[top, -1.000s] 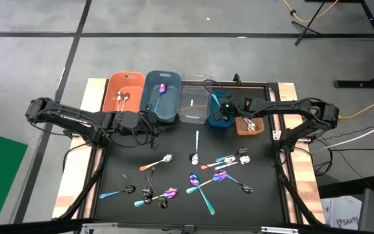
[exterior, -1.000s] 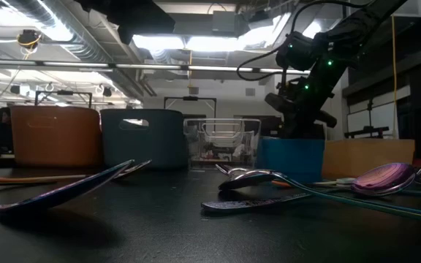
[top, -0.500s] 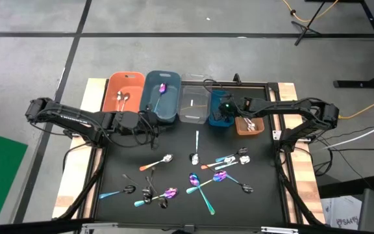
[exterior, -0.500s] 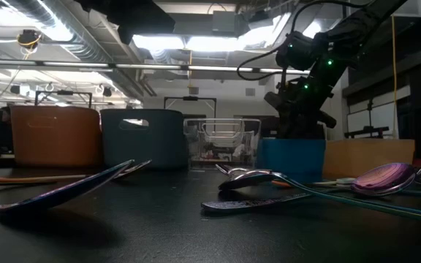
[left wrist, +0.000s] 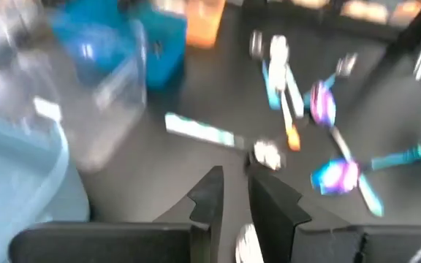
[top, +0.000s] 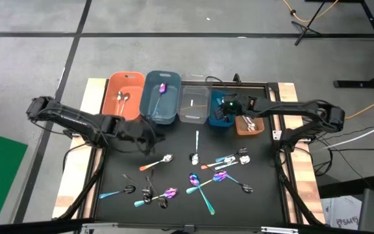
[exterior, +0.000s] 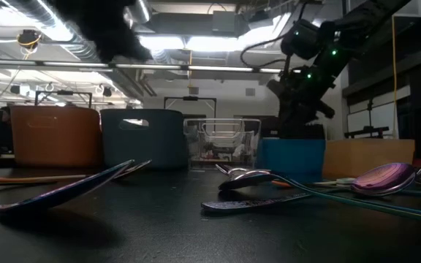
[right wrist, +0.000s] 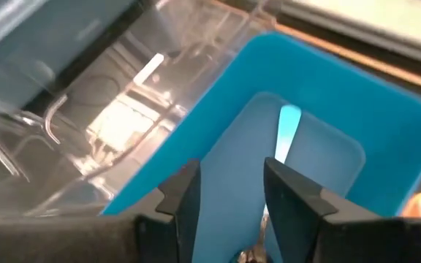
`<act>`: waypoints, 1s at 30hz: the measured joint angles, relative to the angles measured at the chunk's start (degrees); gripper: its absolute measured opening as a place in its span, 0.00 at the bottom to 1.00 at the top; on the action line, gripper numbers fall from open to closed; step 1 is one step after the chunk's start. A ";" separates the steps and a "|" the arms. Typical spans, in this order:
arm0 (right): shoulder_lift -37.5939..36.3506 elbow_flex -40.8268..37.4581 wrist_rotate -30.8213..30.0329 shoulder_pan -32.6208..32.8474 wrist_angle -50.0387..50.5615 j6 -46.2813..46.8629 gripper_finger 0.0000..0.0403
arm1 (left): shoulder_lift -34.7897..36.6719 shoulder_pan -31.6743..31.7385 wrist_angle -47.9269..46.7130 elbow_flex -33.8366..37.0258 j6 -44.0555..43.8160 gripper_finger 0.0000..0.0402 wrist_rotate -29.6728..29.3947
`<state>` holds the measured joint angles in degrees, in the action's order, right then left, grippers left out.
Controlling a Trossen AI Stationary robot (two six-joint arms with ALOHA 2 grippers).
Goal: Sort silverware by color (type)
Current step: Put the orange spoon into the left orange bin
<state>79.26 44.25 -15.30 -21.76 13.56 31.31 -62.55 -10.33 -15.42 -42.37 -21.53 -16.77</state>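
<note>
Left wrist view is blurred; the blue bin [exterior: 291, 159] hides its contents in the low view.

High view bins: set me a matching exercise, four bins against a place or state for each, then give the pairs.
Bins
1. orange bin
2. grey-blue bin
3. blue bin
4. brown bin

Place or state
A. right hand is open above it
B. end of the row on the right arm's side
C. holds a purple spoon
D. end of the row on the left arm's side

Pairs: 1-D, 2-C, 3-A, 4-B
</note>
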 joint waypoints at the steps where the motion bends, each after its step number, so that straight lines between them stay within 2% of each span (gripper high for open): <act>1: -0.65 0.00 -0.30 0.00 0.04 -0.24 0.35 | -0.38 -0.82 -1.87 0.02 -1.59 0.15 0.01; 11: -6.22 0.00 -0.82 1.54 -0.22 -2.73 0.35 | -10.56 -7.90 -4.33 0.04 -3.98 0.15 -0.01; 20: -6.83 0.00 -4.57 11.06 -0.66 -4.85 0.35 | -18.81 -10.17 -4.19 0.04 -8.38 0.15 0.22; 30: -6.81 0.00 -7.17 20.63 -0.62 -4.84 0.35 | -24.18 -10.50 -3.77 0.04 -11.14 0.15 1.46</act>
<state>72.44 44.25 -22.47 -1.13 12.94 26.47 -86.73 -20.83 -19.19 -42.33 -32.67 -15.31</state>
